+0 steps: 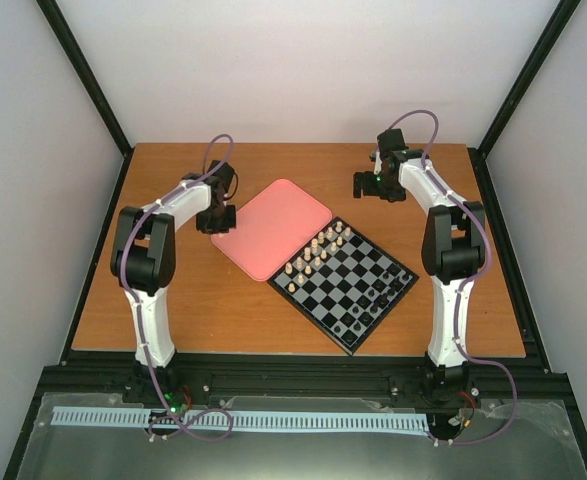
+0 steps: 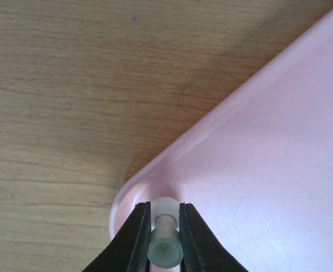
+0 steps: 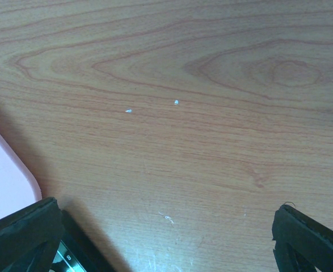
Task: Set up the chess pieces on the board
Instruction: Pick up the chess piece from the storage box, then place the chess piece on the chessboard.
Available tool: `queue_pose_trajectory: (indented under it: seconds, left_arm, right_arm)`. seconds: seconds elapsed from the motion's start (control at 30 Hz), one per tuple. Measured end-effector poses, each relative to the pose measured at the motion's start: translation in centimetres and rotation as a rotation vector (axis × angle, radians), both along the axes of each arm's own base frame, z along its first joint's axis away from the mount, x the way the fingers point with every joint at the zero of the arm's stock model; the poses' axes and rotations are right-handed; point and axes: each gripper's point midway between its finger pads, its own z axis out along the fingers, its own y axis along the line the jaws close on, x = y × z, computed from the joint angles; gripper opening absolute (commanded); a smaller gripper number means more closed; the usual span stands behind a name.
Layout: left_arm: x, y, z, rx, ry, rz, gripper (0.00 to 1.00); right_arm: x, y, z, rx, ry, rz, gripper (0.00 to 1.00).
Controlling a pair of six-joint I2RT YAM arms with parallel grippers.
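Left gripper (image 2: 164, 211) pinches one cream chess piece (image 2: 165, 252) at the pink tray's (image 2: 257, 170) left corner, likely to carry it right to the board (image 1: 358, 290). Right gripper (image 3: 163, 226) hangs spread wide, far away, out of the way.

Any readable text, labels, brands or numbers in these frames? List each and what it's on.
No legible text in any view.
Right wrist view, bottom-left corner: a small mark beside the right claw, cut off and too blurred to read.
Board, pink tray, table: no print visible.
Chess piece in the left claw: unmarked.
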Motion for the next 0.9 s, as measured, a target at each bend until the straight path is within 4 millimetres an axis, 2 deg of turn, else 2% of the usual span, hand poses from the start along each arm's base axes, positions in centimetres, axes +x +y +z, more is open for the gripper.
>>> queue_pose_trajectory:
  seconds: [0.1, 0.2, 0.27, 0.33, 0.4, 0.5, 0.57, 0.7, 0.9]
  left_arm:
    - [-0.6, -0.5, 1.3, -0.022, -0.011, -0.011, 0.01]
    - [-2.2, -1.7, 4.2, -0.053, -0.046, -0.04, 0.01]
    - [-3.7, -3.7, 6.7, -0.089, -0.088, -0.084, 0.01]
    - [-5.6, -7.1, 8.8, -0.141, -0.125, -0.157, 0.01]
    - [-7.9, -10.5, 9.8, -0.191, -0.132, -0.233, 0.01]
    - [-11.7, -14.6, 9.0, -0.239, -0.08, -0.331, 0.01]
    - [-13.5, -15.7, 7.6, -0.241, -0.025, -0.359, 0.01]
    - [-15.0, -15.9, 5.4, -0.218, 0.041, -0.357, 0.01]
    - [-15.0, -16.1, 4.7, -0.214, 0.049, -0.343, 0.01]
  right_arm:
    - [0.0, 0.0, 0.0, -0.001, 0.0, 0.0, 1.0]
    - [0.0, -0.1, 0.0, -0.003, -0.001, -0.002, 1.0]
    - [0.0, -0.1, 0.0, -0.003, -0.001, -0.002, 1.0]
    - [0.0, -0.1, 0.0, -0.004, -0.001, -0.002, 1.0]
    - [0.0, -0.1, 0.0, -0.006, -0.001, -0.003, 1.0]
    - [0.0, -0.2, 0.0, -0.01, -0.002, -0.005, 1.0]
    - [0.0, -0.2, 0.0, -0.01, -0.002, -0.005, 1.0]
    - [0.0, -0.2, 0.0, -0.01, -0.002, -0.005, 1.0]
    - [-0.1, -0.2, -0.2, -0.011, 0.003, -0.005, 1.0]
